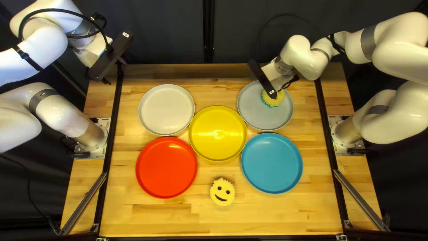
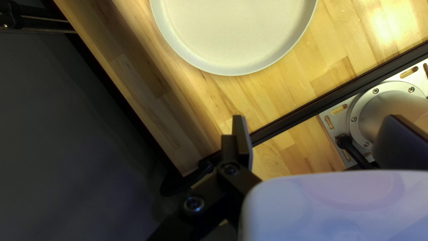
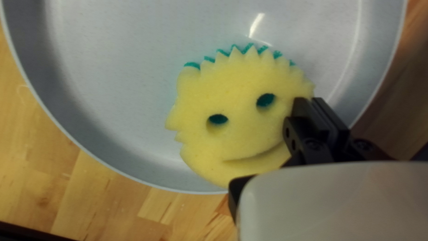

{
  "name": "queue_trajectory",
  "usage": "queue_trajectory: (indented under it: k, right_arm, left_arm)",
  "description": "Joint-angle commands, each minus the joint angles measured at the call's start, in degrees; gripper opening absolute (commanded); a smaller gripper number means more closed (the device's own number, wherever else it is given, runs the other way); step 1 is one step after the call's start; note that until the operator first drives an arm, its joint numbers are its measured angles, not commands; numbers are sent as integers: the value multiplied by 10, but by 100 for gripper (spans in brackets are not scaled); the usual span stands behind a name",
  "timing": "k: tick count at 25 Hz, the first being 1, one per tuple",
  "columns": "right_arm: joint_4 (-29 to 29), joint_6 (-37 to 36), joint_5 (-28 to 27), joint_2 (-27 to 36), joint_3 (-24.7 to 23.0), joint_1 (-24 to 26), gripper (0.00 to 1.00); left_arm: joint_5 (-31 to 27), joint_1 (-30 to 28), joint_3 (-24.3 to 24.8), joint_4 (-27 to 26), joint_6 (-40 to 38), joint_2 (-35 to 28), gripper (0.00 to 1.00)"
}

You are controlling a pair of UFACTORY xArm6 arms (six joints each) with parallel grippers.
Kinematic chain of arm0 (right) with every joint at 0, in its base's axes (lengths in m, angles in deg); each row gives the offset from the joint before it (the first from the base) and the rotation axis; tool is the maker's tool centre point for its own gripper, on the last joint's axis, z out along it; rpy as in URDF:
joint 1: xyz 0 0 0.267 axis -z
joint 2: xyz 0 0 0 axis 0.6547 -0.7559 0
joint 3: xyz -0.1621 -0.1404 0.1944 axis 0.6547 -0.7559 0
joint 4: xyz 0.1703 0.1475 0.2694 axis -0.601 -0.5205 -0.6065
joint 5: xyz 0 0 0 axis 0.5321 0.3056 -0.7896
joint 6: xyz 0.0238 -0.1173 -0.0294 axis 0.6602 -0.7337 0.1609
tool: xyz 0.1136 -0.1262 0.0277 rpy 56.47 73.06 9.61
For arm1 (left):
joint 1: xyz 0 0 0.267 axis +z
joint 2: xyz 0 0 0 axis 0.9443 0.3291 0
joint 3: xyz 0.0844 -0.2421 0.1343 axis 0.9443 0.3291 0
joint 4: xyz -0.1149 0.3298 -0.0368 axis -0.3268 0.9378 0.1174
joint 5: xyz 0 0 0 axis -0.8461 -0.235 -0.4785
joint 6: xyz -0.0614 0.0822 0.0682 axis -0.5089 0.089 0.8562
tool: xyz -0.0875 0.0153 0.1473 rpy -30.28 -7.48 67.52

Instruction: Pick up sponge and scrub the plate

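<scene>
While my right gripper [image 3: 314, 101] is pinching its edge, the yellow-and-teal smiley foam sponge [image 3: 240, 138] is extending inward over the round grey plate [image 3: 111, 89], my released left gripper [image 2: 317, 118] hanging farther off.

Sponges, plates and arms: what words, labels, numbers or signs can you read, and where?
White label on left arm's black block: too small to read.
White label on right arm's black block: too small to read.
Plates, sponges: no text visible; the sponges show smiling faces.
</scene>
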Motion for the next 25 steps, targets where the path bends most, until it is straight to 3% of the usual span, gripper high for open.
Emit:
queue_trajectory:
  k: [1,7,10,17,20,25]
  right_arm:
    - [48,77,8,6,-12,-49,0]
    - [51,61,5,-53,43,-28,0]
    - [58,83,-31,-111,107,-17,0]
    - [38,79,-94,-151,178,15,0]
    - [29,79,-109,-152,191,23,0]
    - [7,94,-110,-122,173,11,0]
  left_arm:
    - [0,0,0,0,0,0,100]
    - [0,0,0,0,0,0,100]
    - [0,0,0,0,0,0,100]
    - [0,0,0,0,0,0,100]
    - [0,0,0,0,0,0,100]
    - [0,0,0,0,0,0,100]
